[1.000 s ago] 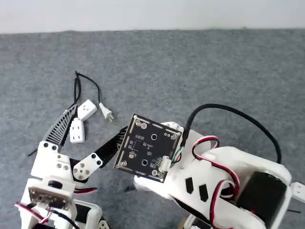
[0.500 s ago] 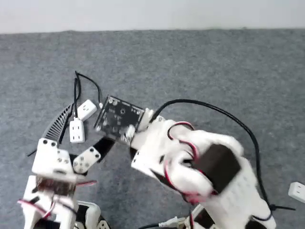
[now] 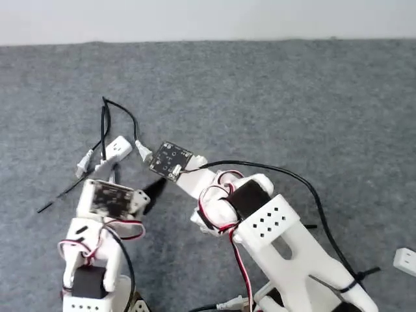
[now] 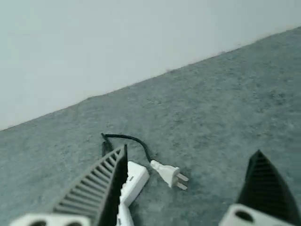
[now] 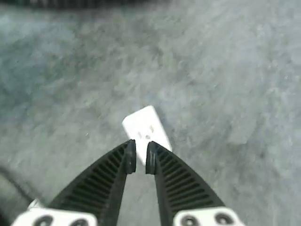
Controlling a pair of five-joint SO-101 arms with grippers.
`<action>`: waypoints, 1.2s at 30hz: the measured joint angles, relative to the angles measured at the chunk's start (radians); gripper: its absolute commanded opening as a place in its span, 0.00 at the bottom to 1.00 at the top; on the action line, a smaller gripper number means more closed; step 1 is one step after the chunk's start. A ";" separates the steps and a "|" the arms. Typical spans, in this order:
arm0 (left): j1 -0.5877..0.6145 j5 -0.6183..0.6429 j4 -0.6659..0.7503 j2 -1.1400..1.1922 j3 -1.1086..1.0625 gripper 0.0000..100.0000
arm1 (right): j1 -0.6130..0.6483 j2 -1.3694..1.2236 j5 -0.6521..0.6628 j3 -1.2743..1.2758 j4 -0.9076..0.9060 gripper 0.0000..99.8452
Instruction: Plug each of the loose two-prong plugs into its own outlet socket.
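**No Plug Seated Yet as Two Arms Close In**

A white plug [image 4: 168, 173] on a black cord lies loose on the grey mat [image 3: 292, 97], just beside a white socket [image 4: 134, 176] and not pushed into it. The left pincer [image 4: 191, 150] hangs above the pair with its fingers wide apart and holds nothing. The right pincer [image 5: 137, 153] has its fingers all but together and empty, its tips well above another socket. A second socket [image 3: 405, 260] and a second plug [image 3: 233, 303] lie well apart from each other. By the look of it, every plugging step remains to be done.
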State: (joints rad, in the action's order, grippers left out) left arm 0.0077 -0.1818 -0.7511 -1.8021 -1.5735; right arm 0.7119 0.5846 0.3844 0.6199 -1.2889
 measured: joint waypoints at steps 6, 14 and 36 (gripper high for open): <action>-0.166 0.064 0.046 0.000 -0.029 0.37 | -0.003 0.000 0.000 0.100 0.273 0.04; -0.149 0.201 0.169 0.002 -0.029 0.37 | -0.015 0.008 -0.031 0.110 0.522 0.04; -0.173 0.356 0.388 0.000 -0.049 0.37 | -0.106 0.098 -0.572 0.230 0.802 0.04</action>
State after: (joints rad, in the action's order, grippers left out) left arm -0.1657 0.1741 -0.3629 -1.8021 -1.6226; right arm 0.6061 0.6828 -0.1880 0.8500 -0.4864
